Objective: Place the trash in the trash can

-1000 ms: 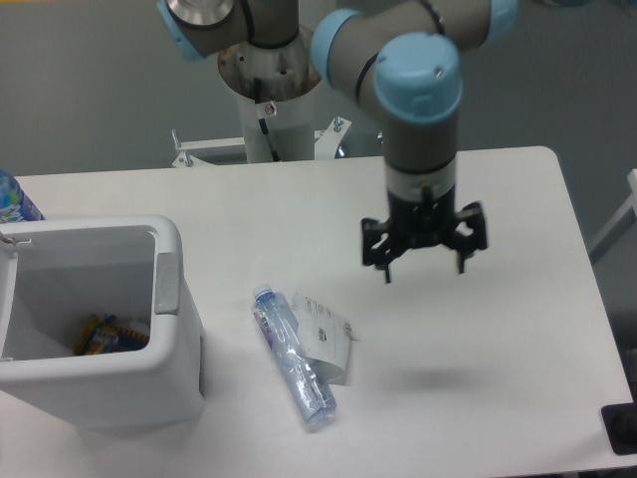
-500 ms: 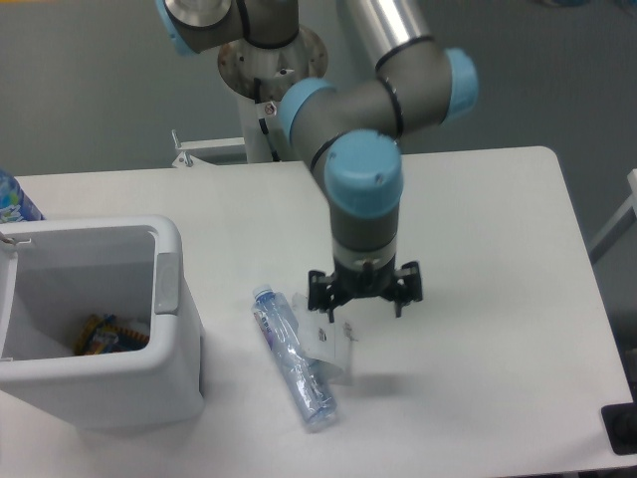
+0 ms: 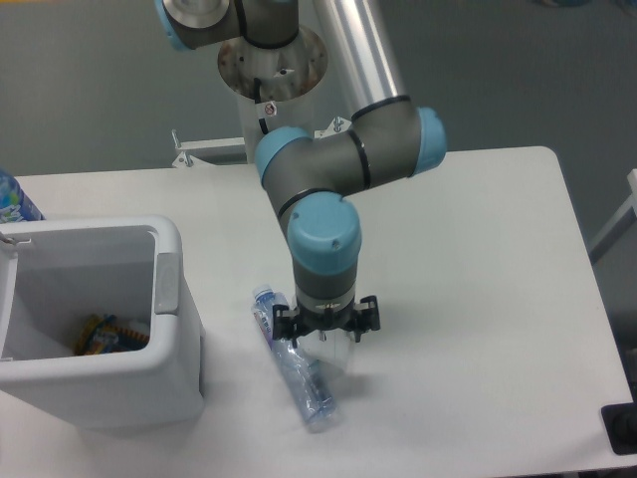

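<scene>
Fingers (image 3: 325, 339) spread above bottle (image 3: 296, 370).

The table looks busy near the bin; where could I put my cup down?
The table is bare right of the gripper, out to its right edge, and along the back. It is crowded between the trash can and the arm, where the bottle and paper lie.

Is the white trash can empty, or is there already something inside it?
Not empty. The trash can stands open, and some small colourful items lie at its bottom.
</scene>
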